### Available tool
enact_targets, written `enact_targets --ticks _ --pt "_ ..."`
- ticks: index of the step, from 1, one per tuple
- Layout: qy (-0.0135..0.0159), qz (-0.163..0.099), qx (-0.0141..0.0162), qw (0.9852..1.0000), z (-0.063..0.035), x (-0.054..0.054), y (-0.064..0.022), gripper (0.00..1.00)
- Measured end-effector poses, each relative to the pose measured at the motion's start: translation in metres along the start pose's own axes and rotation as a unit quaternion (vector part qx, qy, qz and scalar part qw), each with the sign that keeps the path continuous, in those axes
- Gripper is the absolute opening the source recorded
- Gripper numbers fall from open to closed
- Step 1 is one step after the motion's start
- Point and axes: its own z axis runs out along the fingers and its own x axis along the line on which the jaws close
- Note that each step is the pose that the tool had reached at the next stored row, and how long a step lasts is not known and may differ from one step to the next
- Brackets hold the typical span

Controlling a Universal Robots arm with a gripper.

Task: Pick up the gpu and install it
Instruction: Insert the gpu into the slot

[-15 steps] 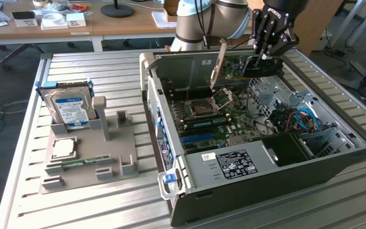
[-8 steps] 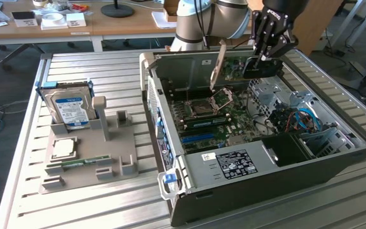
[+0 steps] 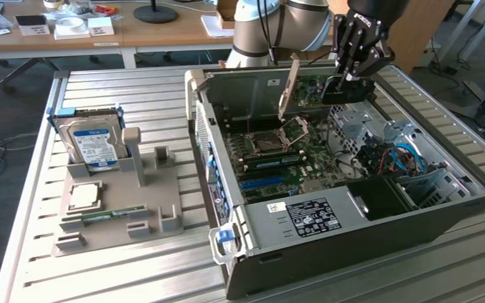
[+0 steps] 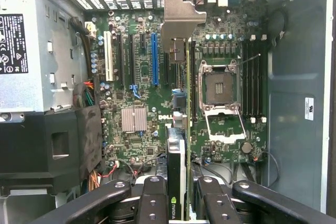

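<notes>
Silver slatted table [image 3: 124, 271], wooden desk [image 3: 167, 31] behind; end effector [image 3: 352, 74] clamps the gpu [image 3: 343, 93] over the case [image 3: 377, 246].

Glossy black on the fingers [image 4: 152, 203]. Between them, the gpu [image 4: 177, 166]: green along the board edge, black on the face, dull silver on the end bracket. Beyond the fingers, dark green over the motherboard [image 4: 131, 85], crossed by one bright blue slot [image 4: 155, 59], a white slot [image 4: 108, 56] and black ones; ribbed silver on a small heatsink [image 4: 134, 119]. Grey on the inner walls of the case [image 3: 369, 246], black outside. Well away from the fingers, a blue-and-white label on the silver hard drive [image 3: 93, 142], beige-grey on its holder [image 3: 112, 233], striped silver on the ribbed bench [image 3: 108, 88].
</notes>
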Motion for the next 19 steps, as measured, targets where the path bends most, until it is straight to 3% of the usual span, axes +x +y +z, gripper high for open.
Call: enact_targets --ticks 19 --pt "0.0000 0.000 0.0000 1.0000 0.0051 0.0001 0.0003 0.27"
